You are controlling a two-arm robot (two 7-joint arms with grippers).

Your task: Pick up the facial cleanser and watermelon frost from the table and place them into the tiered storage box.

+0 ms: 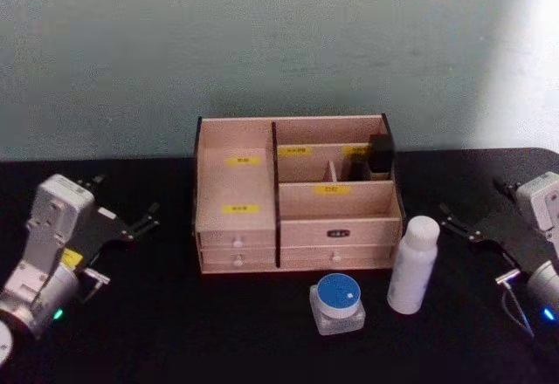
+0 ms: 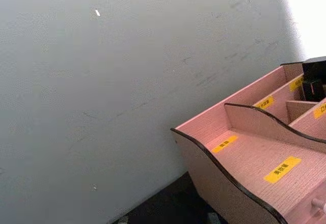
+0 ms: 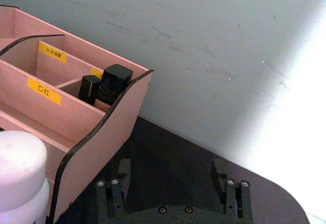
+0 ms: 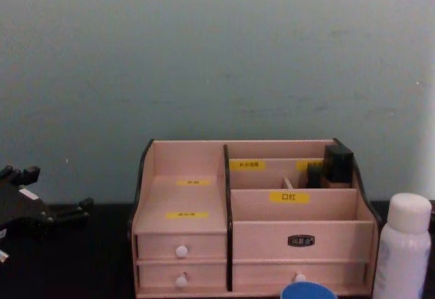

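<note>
- Toward the back edge of the black table [image 1: 131, 340], about midway between its left and right edges, the tiered storage box [image 1: 236, 183] is set with its drawers [image 1: 238, 242] facing the front edge.
- Behind the table a plain grey-green wall [image 1: 262, 35] is seen, marked with faint scuffs; a bright patch of light [image 1: 534, 61] is cast on it above the back right corner.
- Yellow labels [image 1: 331, 189] are fixed to the box's stepped compartments, and two dark blocky items [image 1: 378, 153] are held in its back right compartment.
- The facial cleanser [image 1: 412, 266] is stood upright on the table just beside the box's front right corner, its white cap on.
- The watermelon frost [image 1: 337, 304] is placed in front of the box's right half, nearer the front edge, just beside the bottle and apart from the box.
- The left gripper [image 1: 127, 197] is held above the table near its left edge, well apart from the box, its fingers spread wide with nothing between them.
- The right gripper [image 3: 171, 170] is held near the right edge, beside the bottle but apart from it, its fingers likewise parted wide and nothing gripped.
</note>
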